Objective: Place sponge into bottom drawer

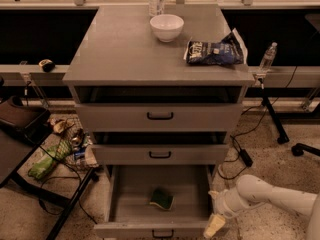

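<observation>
Bottom drawer [131,198] pulled out toward the near side. Sponge [161,199] lies on the drawer floor, near the centre, green side up, clear of the walls. Hand [214,226] sits low at the drawer's near right corner, outside the drawer and well apart from the sponge. It is open. Arm [272,196] enters from the right. The two upper drawers [160,117] are pushed in. On the counter [115,49]: white bowl [166,27] toward the far edge, dark blue snack bag [214,52] at right.
</observation>
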{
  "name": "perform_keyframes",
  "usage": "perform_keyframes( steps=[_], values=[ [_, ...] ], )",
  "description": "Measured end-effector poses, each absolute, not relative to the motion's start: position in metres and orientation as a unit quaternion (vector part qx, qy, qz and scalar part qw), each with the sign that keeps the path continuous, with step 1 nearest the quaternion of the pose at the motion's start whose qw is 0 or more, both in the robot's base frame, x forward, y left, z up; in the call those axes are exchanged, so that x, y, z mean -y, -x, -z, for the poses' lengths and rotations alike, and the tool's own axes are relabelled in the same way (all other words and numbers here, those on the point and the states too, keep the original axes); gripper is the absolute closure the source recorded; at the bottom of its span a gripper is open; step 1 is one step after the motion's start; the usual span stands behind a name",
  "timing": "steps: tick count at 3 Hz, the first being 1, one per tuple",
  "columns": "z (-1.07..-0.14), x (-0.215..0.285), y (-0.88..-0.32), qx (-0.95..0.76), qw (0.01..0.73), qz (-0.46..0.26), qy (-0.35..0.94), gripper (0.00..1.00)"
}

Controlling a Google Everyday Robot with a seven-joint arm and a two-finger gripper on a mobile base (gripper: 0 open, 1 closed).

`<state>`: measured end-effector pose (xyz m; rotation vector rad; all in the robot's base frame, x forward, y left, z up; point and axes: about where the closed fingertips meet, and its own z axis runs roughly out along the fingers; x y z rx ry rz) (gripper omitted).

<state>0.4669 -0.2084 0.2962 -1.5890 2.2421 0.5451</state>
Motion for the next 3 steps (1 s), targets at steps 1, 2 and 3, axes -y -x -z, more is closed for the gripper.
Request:
perform_keyframes(
  steps=[1, 2, 3],
  values=[
    [-0.346, 0.220, -0.434, -0.808, 0.113, -0.164, 0.555, 0.00],
    [-0.413, 0.229, -0.384, -0.831, 0.088, -0.119, 0.536, 0.00],
    [-0.460, 0.229, -0.349, -0.841, 0.111, -0.078, 0.524, 0.00]
  ],
)
